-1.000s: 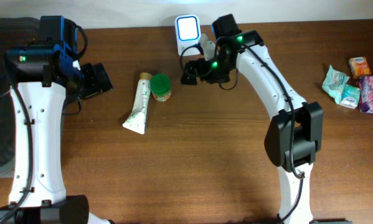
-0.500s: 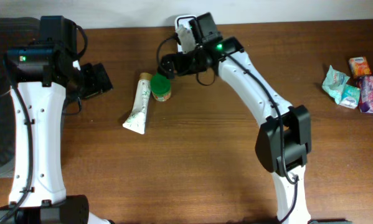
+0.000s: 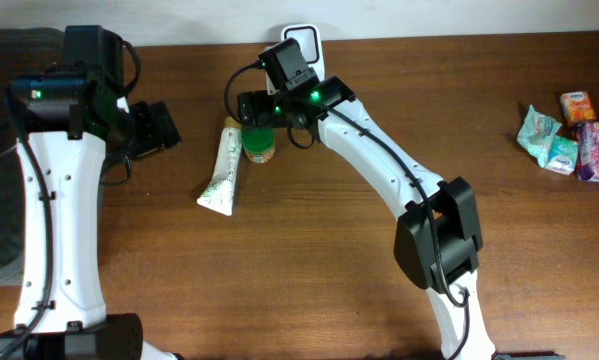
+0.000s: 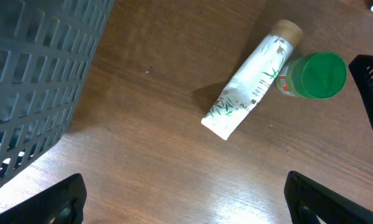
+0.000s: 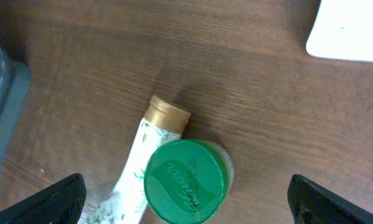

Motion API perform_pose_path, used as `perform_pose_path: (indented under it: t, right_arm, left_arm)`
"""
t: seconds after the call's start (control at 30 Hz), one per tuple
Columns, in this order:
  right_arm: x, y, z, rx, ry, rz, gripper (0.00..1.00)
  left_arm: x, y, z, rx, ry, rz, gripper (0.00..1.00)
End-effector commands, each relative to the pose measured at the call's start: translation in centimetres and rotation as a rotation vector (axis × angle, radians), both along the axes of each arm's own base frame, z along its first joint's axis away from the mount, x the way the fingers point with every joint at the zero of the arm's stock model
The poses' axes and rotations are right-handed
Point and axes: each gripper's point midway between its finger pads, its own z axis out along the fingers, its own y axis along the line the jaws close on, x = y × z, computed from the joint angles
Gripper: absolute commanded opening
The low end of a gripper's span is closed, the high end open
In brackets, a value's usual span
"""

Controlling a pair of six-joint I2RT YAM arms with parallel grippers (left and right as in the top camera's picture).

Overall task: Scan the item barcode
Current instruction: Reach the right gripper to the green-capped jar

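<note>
Two pairs of jaws stand wide apart, holding nothing. Below the gap of the right jaws (image 5: pixel 186 202) lies the green-lidded jar (image 5: pixel 185 182), touching the gold-capped tube (image 5: pixel 139 158), near the surface's (image 3: pixel 309 270) far edge. The left jaws (image 4: pixel 189 202) are well apart from both. All three views show part of the grey basket (image 4: pixel 30 81), and only overhead shows the whole scanner (image 3: pixel 302 42).

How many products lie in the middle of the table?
2: a white tube lying flat and a green-lidded jar beside its cap end. The right arm may hide others.
</note>
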Motion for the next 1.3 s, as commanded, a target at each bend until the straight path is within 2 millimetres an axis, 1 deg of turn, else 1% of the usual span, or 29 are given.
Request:
perform_pose_path:
  t: [0.0, 0.03, 0.13, 0.23, 0.3, 0.43, 0.53, 0.63, 0.73, 0.83, 0.87, 0.9, 0.97, 1.03, 1.1, 1.13, 1.17, 1.23, 1.27]
  right_arm:
    - [-0.1, 0.4, -1.1, 0.058, 0.074, -0.103, 0.99]
    - [-0.5, 0.8, -1.1, 0.075, 0.091, -0.079, 0.99]
    - [-1.0, 0.4, -1.7, 0.051, 0.117, -0.085, 0.99]
    - [-1.5, 1.0, -2.5, -0.033, 0.057, 0.054, 0.99]
    - [-1.2, 0.9, -2.5, -0.049, 0.043, 0.035, 0.99]
    - [-0.8, 1.6, -2.5, -0.046, 0.010, 0.037, 0.99]
    - [0.2, 1.3, -4.1, -0.115, -0.030, -0.010, 0.99]
    - [0.2, 1.8, -5.7, -0.122, -0.019, -0.002, 0.99]
    - [-0.2, 2.4, -6.6, -0.129, -0.011, 0.009, 1.00]
    - [-0.3, 2.4, -7.3, -0.138, -0.002, 0.011, 0.97]
    - [-0.3, 2.4, -7.7, -0.143, 0.005, 0.012, 0.93]
    - [-0.4, 2.3, -8.2, -0.149, 0.014, 0.012, 0.86]
    - [-0.7, 2.5, -9.0, -0.168, 0.019, 0.034, 0.86]
    - [-1.2, 2.9, -9.8, -0.209, 0.004, 0.104, 0.85]
    - [-1.4, 3.1, -9.8, -0.233, -0.015, 0.139, 0.85]
    - [-1.2, 2.9, -9.8, -0.247, -0.024, 0.127, 0.82]
    - [-0.9, 2.5, -9.8, -0.264, -0.032, 0.114, 0.76]
    - [-0.9, 2.4, -9.7, -0.266, -0.034, 0.110, 0.73]
    - [-0.8, 2.5, -9.6, -0.265, -0.035, 0.111, 0.70]
  left_arm:
    - [-0.3, 0.4, 0.6, 0.006, -0.018, 0.015, 0.99]
    - [-0.3, 0.4, 0.6, 0.006, -0.018, 0.015, 0.99]
    - [-0.3, 0.4, 0.6, 0.006, -0.018, 0.015, 0.99]
    - [-0.3, 0.4, 0.6, 0.006, -0.018, 0.015, 0.99]
    - [-0.3, 0.4, 0.6, 0.006, -0.018, 0.015, 0.99]
    - [-0.3, 0.4, 0.6, 0.006, -0.018, 0.015, 0.99]
    - [-0.3, 0.4, 0.6, 0.006, -0.018, 0.015, 0.99]
    - [-0.3, 0.4, 0.6, 0.006, -0.018, 0.015, 0.99]
    - [-0.3, 0.4, 0.6, 0.006, -0.018, 0.015, 0.99]
    - [-0.3, 0.4, 0.6, 0.006, -0.018, 0.015, 0.99]
    - [-0.3, 0.4, 0.6, 0.006, -0.018, 0.015, 0.99]
    - [-0.3, 0.4, 0.6, 0.006, -0.018, 0.015, 0.99]
    - [-0.3, 0.4, 0.6, 0.006, -0.018, 0.015, 0.99]
    - [-0.3, 0.4, 0.6, 0.006, -0.018, 0.015, 0.99]
    - [-0.3, 0.4, 0.6, 0.006, -0.018, 0.015, 0.99]
    - [-0.3, 0.4, 0.6, 0.006, -0.018, 0.015, 0.99]
    - [-0.3, 0.4, 0.6, 0.006, -0.018, 0.015, 0.99]
    - [-0.3, 0.4, 0.6, 0.006, -0.018, 0.015, 0.99]
    - [-0.3, 0.4, 0.6, 0.006, -0.018, 0.015, 0.99]
